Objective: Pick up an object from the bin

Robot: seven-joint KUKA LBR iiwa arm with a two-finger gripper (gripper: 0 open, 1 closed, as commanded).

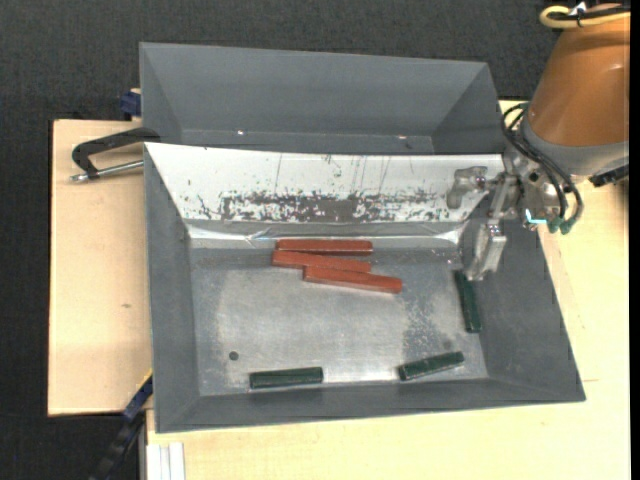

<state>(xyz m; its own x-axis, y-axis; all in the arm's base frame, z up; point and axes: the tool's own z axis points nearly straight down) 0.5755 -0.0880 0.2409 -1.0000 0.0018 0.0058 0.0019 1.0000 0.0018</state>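
My gripper (486, 250) hangs at the bin's right side, close to the right wall and pointing down. Just below its lower end lies a dark green bar (468, 304), lengthwise along the right wall, with its far end next to the gripper's tip. Whether the two touch I cannot tell. A second dark green bar (431, 366) lies slanted near the front right corner. Three red-brown sticks (335, 264) lie side by side near the back of the floor, left of the gripper.
A third dark green bar (286, 377) lies along the front wall at the left. The arm's orange cover and cables sit above the bin's right rim. The right wall stands close beside the gripper.
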